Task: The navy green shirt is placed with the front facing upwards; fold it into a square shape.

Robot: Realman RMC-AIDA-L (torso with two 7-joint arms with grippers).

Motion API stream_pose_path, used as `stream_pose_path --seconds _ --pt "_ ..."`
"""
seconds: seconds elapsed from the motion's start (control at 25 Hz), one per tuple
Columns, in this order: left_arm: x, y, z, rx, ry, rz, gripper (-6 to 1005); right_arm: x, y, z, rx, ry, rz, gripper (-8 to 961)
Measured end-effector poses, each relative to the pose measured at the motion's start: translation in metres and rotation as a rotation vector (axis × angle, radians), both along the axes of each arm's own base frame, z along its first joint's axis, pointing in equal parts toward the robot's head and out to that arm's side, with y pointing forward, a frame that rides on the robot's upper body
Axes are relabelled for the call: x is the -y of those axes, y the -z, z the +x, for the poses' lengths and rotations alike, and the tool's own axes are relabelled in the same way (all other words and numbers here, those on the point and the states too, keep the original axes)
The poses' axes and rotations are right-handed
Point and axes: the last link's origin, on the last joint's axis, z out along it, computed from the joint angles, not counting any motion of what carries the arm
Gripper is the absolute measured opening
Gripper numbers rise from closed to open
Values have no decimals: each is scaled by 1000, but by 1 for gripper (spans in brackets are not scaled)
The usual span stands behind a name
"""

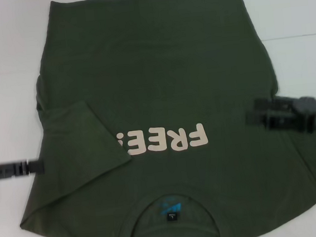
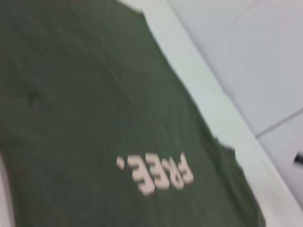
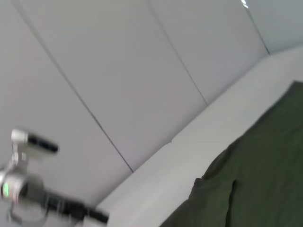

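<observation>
The navy green shirt (image 1: 160,79) lies flat, front up, on the white table (image 1: 298,4), its round collar (image 1: 136,224) nearest me. The cream "FREE!" print (image 1: 168,140) reads upside down from here. Its left sleeve (image 1: 77,154) is folded inward and lies over the chest, reaching the print's edge. The right sleeve (image 1: 314,170) is spread outward. My left gripper (image 1: 38,165) sits at the shirt's left edge beside the folded sleeve. My right gripper (image 1: 250,112) hovers over the shirt's right side, level with the print. The left wrist view shows the shirt (image 2: 85,94) and print (image 2: 156,172).
White table surface borders the shirt on the left, right and far sides. A blue-and-black label (image 1: 170,208) sits inside the collar. The right wrist view shows the shirt's edge (image 3: 255,179), the table edge (image 3: 156,170) and part of the other arm (image 3: 28,184) beyond.
</observation>
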Motion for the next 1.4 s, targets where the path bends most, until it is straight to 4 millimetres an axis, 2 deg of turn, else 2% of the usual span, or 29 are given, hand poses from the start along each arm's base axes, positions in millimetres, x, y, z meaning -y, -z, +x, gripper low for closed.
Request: stream_pose_path --seconds 0.16,0.2,0.24,0.36,0.48,0.8,1.16,1.4 --pt "10 4 -5 -28 7 -53 860 -14 -36 -7 -9 137 -83 924" --pt "11 3 -6 -33 15 -53 860 -20 -54 -6 -2 219 -106 924" --pt "11 3 -6 -33 15 -53 859 -20 -54 -6 -2 219 -106 924" --pt "10 2 -4 -43 40 -47 859 -26 -81 -1 4 352 -128 924" --pt "8 2 -3 -47 50 -44 859 -31 -97 12 38 501 -137 924" --pt "5 4 0 -55 72 -47 855 -29 -96 52 206 766 -147 925" --pt "8 15 -1 -69 91 -106 852 -24 -85 73 296 882 -184 925" --pt "9 20 2 -109 247 -94 851 -25 -81 79 303 900 -186 924"
